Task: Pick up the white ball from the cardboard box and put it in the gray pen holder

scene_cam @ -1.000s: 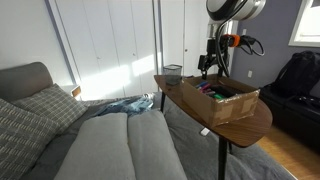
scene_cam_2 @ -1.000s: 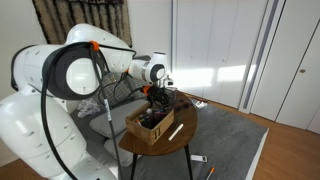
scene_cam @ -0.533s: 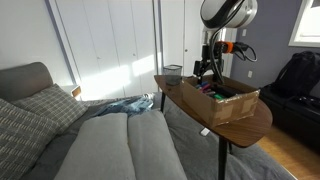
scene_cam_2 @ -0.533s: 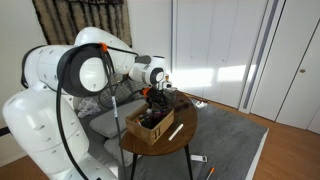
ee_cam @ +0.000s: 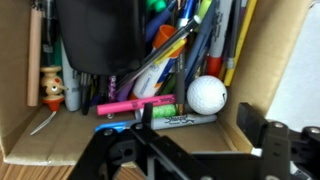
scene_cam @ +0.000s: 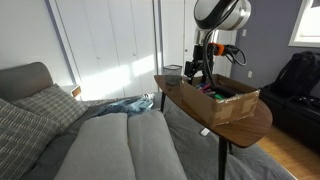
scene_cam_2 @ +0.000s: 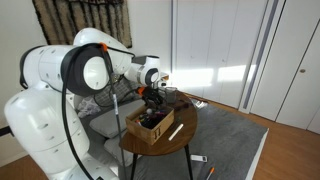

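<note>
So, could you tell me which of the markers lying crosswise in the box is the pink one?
The pink highlighter just left of the white ball, the upper of the two; the marker beneath it is light gray.

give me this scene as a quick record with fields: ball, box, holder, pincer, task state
white ball: lying in the cardboard box among pens, not gripped
gray pen holder: upright on the table, beside the box
pincer: open, above the box, holding nothing
task state: ball not yet picked up
</note>
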`<state>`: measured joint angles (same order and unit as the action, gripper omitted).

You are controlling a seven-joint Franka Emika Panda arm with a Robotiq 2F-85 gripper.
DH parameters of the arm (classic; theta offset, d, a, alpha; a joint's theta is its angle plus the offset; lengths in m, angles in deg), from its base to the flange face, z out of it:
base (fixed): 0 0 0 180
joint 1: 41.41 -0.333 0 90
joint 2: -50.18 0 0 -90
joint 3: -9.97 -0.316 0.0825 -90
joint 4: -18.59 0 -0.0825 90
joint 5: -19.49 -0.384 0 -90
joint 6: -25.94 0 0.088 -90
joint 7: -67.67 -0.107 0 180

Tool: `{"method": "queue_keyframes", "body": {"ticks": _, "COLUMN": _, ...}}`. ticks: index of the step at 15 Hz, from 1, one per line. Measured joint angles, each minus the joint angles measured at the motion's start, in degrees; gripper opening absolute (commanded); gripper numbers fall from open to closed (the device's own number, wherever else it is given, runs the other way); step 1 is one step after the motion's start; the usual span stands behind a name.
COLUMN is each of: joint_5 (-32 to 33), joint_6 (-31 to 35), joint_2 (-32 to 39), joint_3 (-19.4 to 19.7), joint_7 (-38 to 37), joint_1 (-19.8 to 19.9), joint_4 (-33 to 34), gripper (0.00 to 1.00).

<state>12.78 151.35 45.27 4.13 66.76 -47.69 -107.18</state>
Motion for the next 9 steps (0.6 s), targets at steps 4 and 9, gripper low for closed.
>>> {"method": "queue_keyframes", "body": {"ticks": 4, "joint_5": -2.4, "joint_6": 0.6, "joint_2": 0.0, "joint_3": 0.4, "joint_7": 0.1, "joint_1": 0.1, "joint_4": -1.5, "gripper": 0.86}}
{"method": "queue_keyframes", "body": {"ticks": 9, "joint_5": -3.8, "joint_6": 5.4, "joint_2": 0.1, "joint_3": 1.2, "joint_7": 2.9, "joint_1": 0.4, "joint_4": -4.4, "gripper": 0.7}}
